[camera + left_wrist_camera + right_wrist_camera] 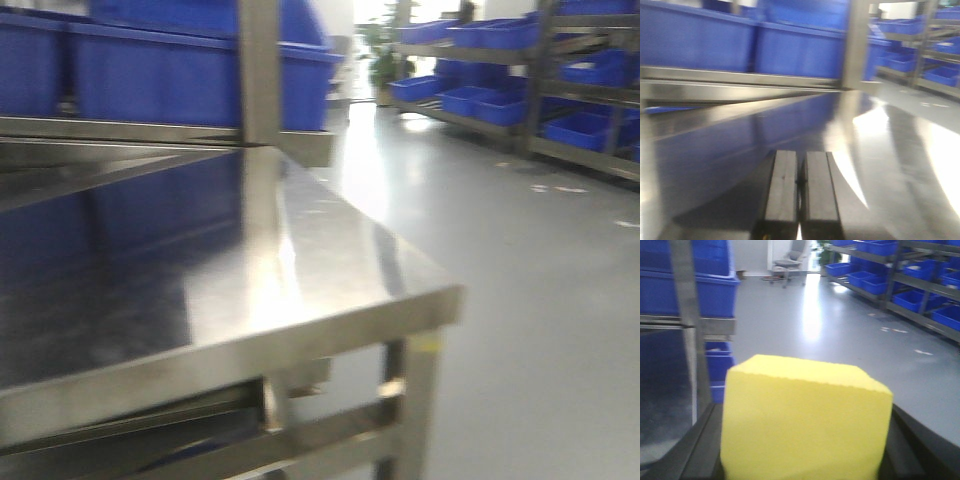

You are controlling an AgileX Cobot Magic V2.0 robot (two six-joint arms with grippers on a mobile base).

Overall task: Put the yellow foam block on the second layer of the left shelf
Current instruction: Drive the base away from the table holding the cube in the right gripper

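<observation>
**Steel shelf** [300,270]: a broad reflective deck fills the front view, with its corner toward us. A neighbouring shelf behind it carries blue bins [150,70]. We take this deck to be the target layer, but we cannot confirm the layer count from here. All three views are smeared, so edges are hard to place.

**Risk 1:** the space above the deck looks open. An entry that is too low would catch the block on the deck's front lip.

**Risk 2:** an upright post [258,70] rises from the deck. The right wrist view shows it left of the block, so a sideways swing toward the shelf could clip it.

**Yellow foam block** [805,420]: it is off the shelf, with open floor [840,330] behind it, and it is pinched between the dark fingers of the right gripper [805,445].

**Risk 3:** foam yields under squeeze, so on release it may spring, tip or cling to one pad. It also hides the lower middle of that camera's view, so we judge the final approach to be partly blind.

**Left gripper** [800,195]: the pads are pressed together with nothing between them, low over the deck. We cannot tell whether they touch it.

**Risk 4:** this arm sits where the block should go, so the two arms could collide.
</observation>
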